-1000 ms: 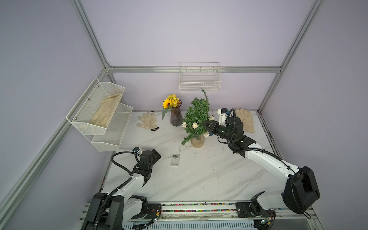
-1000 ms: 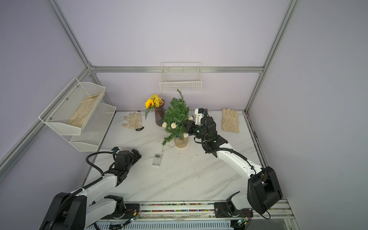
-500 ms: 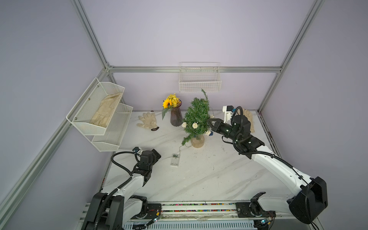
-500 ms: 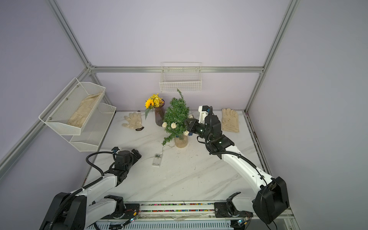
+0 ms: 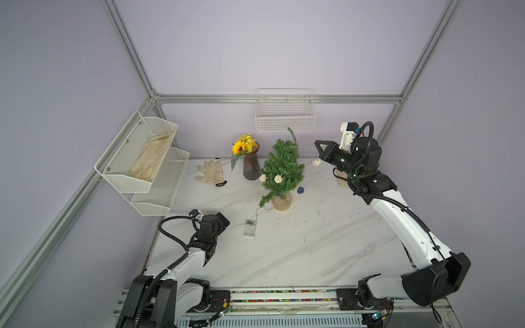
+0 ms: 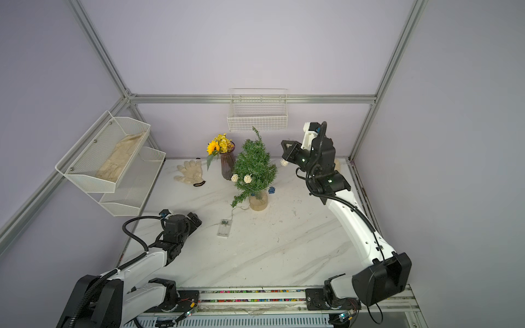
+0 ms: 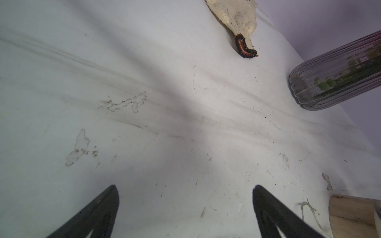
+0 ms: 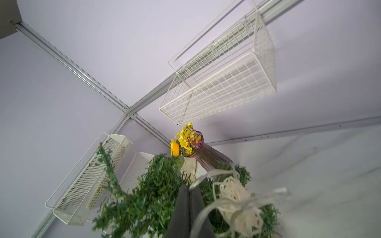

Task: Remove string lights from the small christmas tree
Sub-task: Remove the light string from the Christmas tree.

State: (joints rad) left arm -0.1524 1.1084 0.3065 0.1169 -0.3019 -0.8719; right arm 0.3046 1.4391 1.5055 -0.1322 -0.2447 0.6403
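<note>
Right tool [image 5: 318,146] is clamped shut on the string lights [image 5: 278,178], one cream ball dangling just beside the small christmas tree [image 5: 284,162]. Left tool [image 7: 185,187] gapes wide, empty. Judged early: most of the strand encircles the tree, and the battery box [image 5: 249,227] lies on the tabletop [image 5: 284,255] before it.

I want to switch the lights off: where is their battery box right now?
In both top views the battery box lies flat on the table, in front of the small christmas tree, between its tan base and the left pincer.
</note>
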